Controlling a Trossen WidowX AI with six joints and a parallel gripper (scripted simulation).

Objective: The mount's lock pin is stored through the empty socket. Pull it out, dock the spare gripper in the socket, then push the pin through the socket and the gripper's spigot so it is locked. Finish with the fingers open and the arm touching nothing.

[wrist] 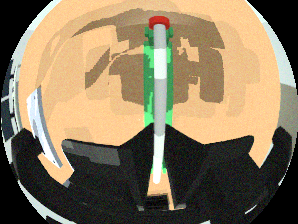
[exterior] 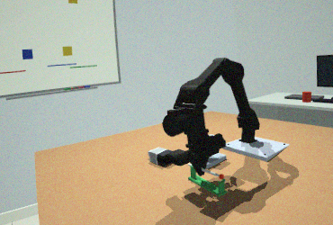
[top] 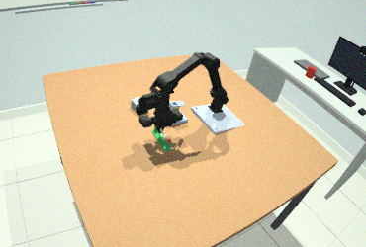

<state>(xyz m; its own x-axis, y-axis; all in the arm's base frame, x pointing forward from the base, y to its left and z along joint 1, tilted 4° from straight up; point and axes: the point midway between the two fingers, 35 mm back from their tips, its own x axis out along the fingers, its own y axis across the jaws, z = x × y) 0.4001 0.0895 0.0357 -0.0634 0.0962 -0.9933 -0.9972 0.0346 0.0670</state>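
Observation:
My gripper [top: 160,129] [exterior: 200,172] [wrist: 159,131] is shut on the lock pin [exterior: 212,173] [wrist: 159,95], a grey and white rod with a red head. It holds the pin lengthwise over a green cradle [top: 159,138] [exterior: 207,186] [wrist: 149,107]. The red head is close to the top of one cradle post; whether the pin touches the cradle cannot be told. The pale mount [top: 177,104] [exterior: 217,160] stands behind the gripper, partly hidden by the arm. A pale block [top: 135,104] [exterior: 157,155], apparently the spare gripper's body, lies left of the mount, its dark part overlapped by my arm.
The arm's pale base plate [top: 228,123] [exterior: 274,148] is to the right of the mount in the top and exterior views. The arm arches from it over the mount, and dark shadows fall around the cradle. A side desk with a red cup [top: 311,72] [exterior: 306,96] stands beyond the table.

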